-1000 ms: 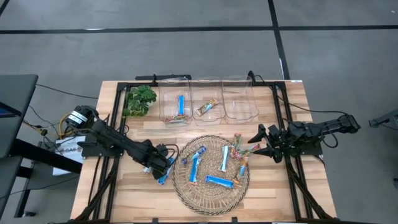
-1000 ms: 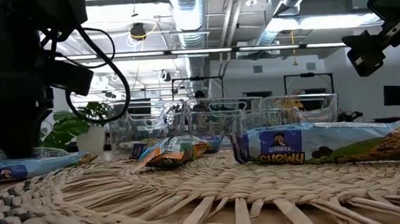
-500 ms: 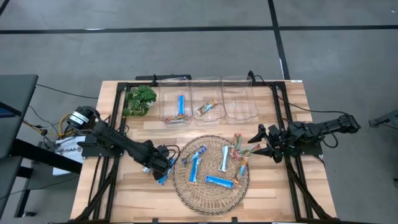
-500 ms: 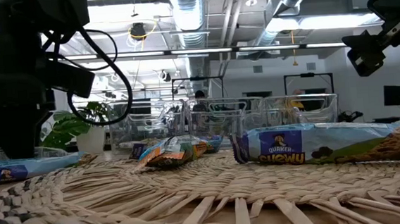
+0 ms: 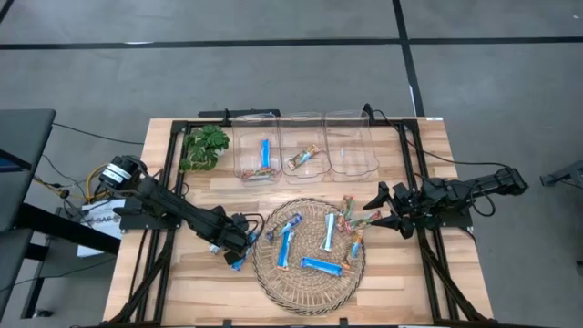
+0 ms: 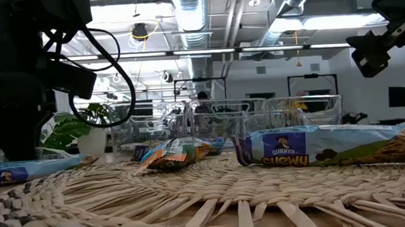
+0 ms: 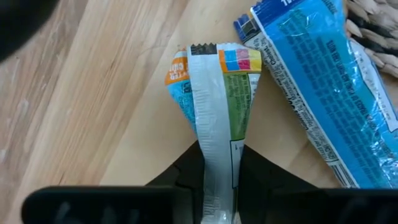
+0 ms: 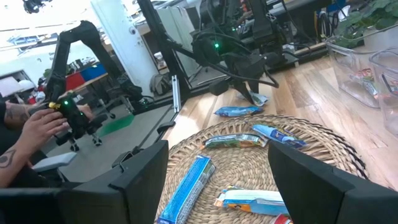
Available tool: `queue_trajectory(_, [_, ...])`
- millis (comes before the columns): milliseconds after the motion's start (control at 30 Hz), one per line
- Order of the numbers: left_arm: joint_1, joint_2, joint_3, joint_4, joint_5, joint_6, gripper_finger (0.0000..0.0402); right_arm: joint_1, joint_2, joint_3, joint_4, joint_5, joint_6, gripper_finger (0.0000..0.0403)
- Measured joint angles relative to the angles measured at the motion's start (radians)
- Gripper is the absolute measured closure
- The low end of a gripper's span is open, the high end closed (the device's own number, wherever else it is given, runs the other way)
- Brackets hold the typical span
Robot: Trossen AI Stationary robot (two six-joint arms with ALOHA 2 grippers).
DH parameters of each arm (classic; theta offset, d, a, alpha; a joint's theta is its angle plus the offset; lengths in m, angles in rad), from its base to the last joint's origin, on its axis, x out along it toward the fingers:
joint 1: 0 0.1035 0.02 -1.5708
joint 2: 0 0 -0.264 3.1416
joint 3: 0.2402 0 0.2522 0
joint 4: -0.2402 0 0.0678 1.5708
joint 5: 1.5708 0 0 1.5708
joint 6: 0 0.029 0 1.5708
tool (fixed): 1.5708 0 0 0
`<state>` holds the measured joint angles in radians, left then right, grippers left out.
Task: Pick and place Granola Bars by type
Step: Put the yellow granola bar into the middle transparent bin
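One thing had shifted in the last second: the left gripper [image 7: 217, 180] had just closed on a bar [image 7: 214, 93] beside the mat [image 5: 310, 282], the right gripper [image 5: 383, 210] spread.

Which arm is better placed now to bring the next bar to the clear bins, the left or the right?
Left. The left gripper is shut on a granola bar beside the woven mat. The right gripper is open and holds nothing.
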<state>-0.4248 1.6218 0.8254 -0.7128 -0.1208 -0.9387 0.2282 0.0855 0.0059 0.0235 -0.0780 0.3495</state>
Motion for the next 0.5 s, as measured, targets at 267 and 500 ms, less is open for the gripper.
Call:
queue_trajectory(267, [0.002, -0.019, 0.049, -0.001, -0.161, 0.012, 0.0346, 0.0, 0.0, 0.0, 0.0, 0.0, 0.0, 0.0132])
queue_trajectory(500, [0.002, -0.023, 0.13, 0.013, -0.377, 0.012, 0.0347, 0.0, 0.0, 0.0, 0.0, 0.0, 0.0, 0.0132])
